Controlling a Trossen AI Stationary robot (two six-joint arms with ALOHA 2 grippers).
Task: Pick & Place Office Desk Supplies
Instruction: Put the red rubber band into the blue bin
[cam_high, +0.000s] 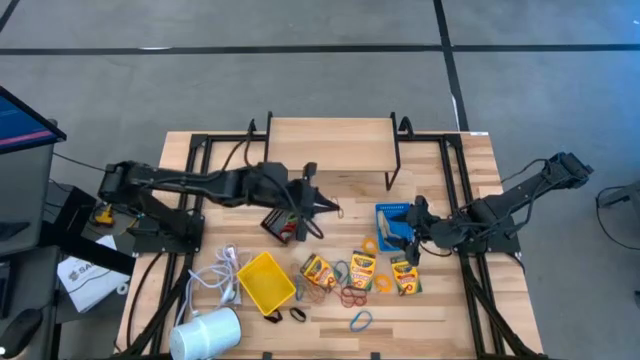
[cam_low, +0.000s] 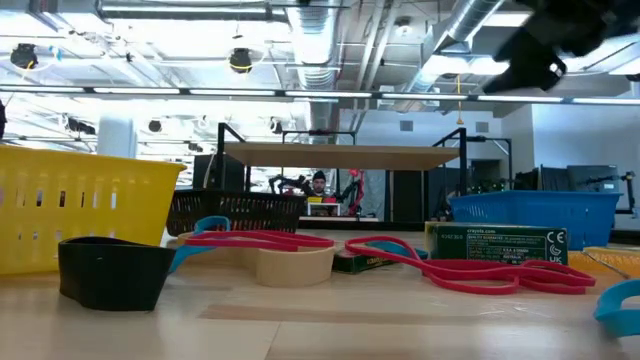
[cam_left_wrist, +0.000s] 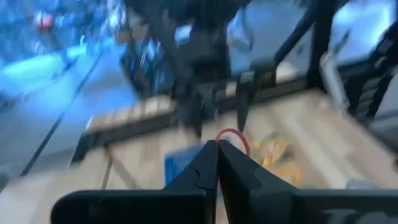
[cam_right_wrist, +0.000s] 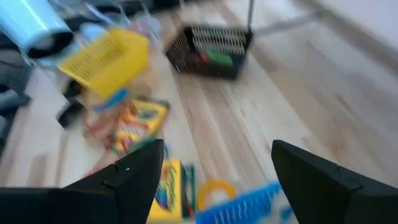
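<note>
Since the left gripper (cam_left_wrist: 217, 152) has its fingers pinched shut on a red rubber band (cam_left_wrist: 234, 138), it looks mid-carry, with the black bin (cam_high: 288, 224) off to its left in the high view. That bin already holds red and green items per the right wrist view. Left arm reaches from the table's left edge toward the middle, wrist raised above the wood. Right gripper (cam_high: 410, 238) hangs by the blue bin (cam_high: 392, 222), fingers spread wide, nothing between them; probably lining up for a next pick. Right arm stretches in from the right edge, angled down. Crayon boxes (cam_high: 362, 270) lie flat between the yellow bin (cam_high: 265, 281) and blue bin. Loose rubber bands (cam_high: 352, 297) are scattered just in front of them, black ones (cam_high: 297, 315) near the yellow bin, all unsorted.
</note>
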